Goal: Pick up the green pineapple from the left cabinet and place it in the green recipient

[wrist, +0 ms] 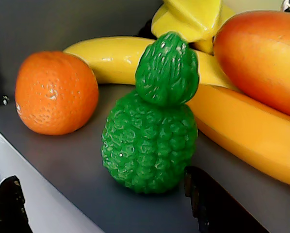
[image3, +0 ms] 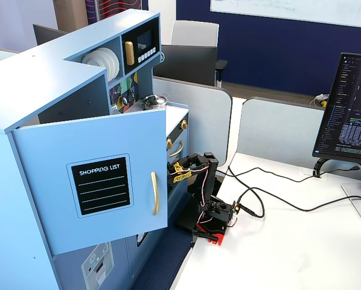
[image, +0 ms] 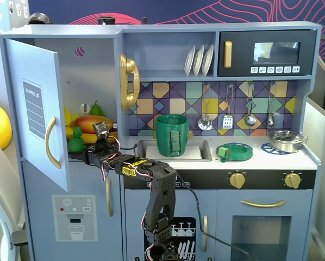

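Observation:
The green pineapple [wrist: 150,136] stands upright on the grey shelf [wrist: 62,165] of the left cabinet, whose door [image: 37,114] is swung open. My gripper [wrist: 106,194] is open at the shelf's front edge. Its black fingertips [wrist: 217,204] reach either side of the pineapple's front, and the right one is very near its base. In a fixed view the pineapple [image: 76,142] sits just above my gripper [image: 82,154]. The green recipient [image: 172,135] stands in the sink to the right. In the other fixed view the door [image3: 102,187] hides the gripper.
An orange [wrist: 56,92] lies left of the pineapple. Yellow bananas [wrist: 116,58] and a mango [wrist: 261,58] lie behind and to its right. A flat green dish [image: 234,151] and a metal pot [image: 285,140] sit on the counter. The gold phone [image: 129,81] hangs beside the cabinet.

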Robot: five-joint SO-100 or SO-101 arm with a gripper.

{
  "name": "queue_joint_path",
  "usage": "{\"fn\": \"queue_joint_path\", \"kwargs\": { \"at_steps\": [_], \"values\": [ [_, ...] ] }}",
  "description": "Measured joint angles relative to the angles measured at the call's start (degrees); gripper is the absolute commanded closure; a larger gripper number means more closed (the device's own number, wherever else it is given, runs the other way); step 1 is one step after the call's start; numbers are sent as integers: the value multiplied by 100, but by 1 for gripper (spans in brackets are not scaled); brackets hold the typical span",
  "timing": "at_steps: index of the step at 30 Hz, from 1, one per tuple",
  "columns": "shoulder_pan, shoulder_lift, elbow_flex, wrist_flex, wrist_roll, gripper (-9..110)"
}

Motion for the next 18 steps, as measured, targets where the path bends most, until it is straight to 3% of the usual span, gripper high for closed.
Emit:
{"fn": "queue_joint_path", "kwargs": {
  "at_steps": [18],
  "values": [
    [299,-791,-958,0,-167,65]
  ]
}}
